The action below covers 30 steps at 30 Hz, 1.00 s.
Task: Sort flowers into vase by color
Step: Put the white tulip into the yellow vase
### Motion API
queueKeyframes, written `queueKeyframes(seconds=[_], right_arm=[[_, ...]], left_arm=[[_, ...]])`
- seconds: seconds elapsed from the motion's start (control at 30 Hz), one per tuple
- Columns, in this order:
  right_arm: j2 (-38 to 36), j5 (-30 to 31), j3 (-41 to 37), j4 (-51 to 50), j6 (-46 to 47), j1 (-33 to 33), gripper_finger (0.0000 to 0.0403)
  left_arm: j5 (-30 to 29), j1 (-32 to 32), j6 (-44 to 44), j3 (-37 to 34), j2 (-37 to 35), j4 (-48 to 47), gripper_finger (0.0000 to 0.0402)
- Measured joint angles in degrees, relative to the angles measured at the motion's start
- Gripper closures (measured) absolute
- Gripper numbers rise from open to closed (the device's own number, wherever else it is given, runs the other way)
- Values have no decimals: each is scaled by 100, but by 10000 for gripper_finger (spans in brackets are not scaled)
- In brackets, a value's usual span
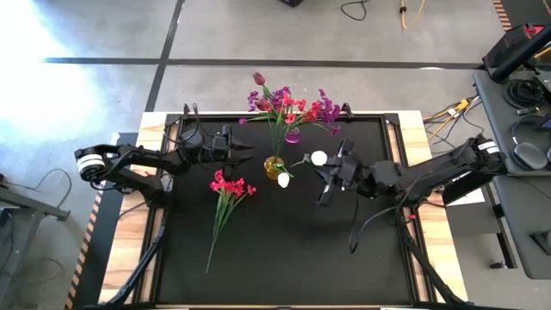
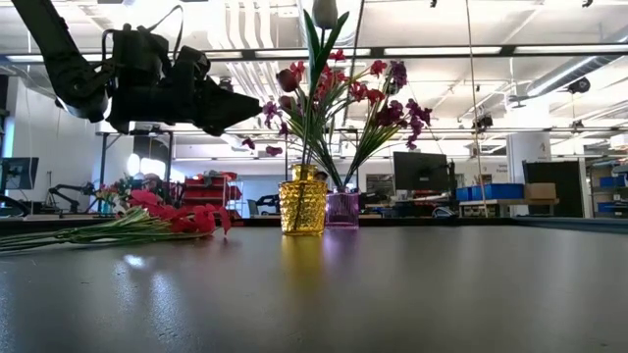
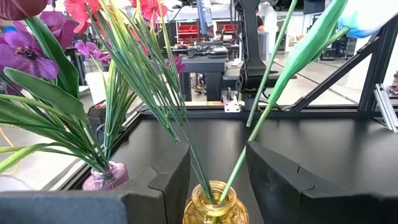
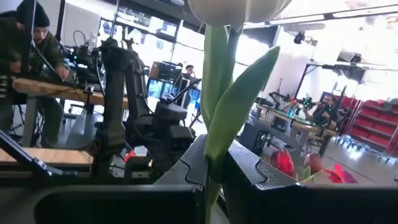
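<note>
High view first: the black table (image 1: 284,258) carries two small vases near its middle-rear. The yellow vase (image 1: 274,167) sits close to centre, with the purple vase (image 1: 293,135) just beside it toward one o'clock. A mixed bunch of purple and red blooms (image 1: 288,108) spreads above the two vases toward twelve o'clock; which stems sit in which vase I cannot tell from above. A red-pink spray (image 1: 225,200) lies flat on the table at about seven o'clock from the yellow vase, blooms toward the vase, stem trailing away toward the front.

The left gripper (image 1: 248,153) hovers at nine o'clock from the yellow vase, near it, fingers spread with nothing between them. Its wrist view shows the yellow vase's neck (image 3: 210,205) framed between the two dark fingers (image 3: 155,180) without contact, green stems rising out of it, and the purple vase (image 3: 107,176) off to one side.

The right gripper (image 1: 328,179) is at three o'clock from the yellow vase, clenched on a white tulip stem (image 4: 214,124) (the wrist view shows the stem and leaf pinched between the fingers, white bloom above). From above, one white bloom (image 1: 318,158) shows just by the gripper and another (image 1: 283,180) just beside the yellow vase.

In the low view the yellow vase (image 2: 302,201) and purple vase (image 2: 342,209) stand upright side by side, with the spray (image 2: 147,222) lying at nine o'clock from them.
</note>
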Motion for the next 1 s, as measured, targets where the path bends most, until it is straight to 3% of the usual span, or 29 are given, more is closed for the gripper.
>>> queueKeyframes(seconds=[0.4, 1.0], right_arm=[[546, -150, 58, 971, -618, -189, 381], [1220, -901, 64, 1369, 326, -1198, 381]], left_arm=[[7, 0, -2, 0, 0, 15, 260], [11, 0, -2, 0, 0, 20, 260]])
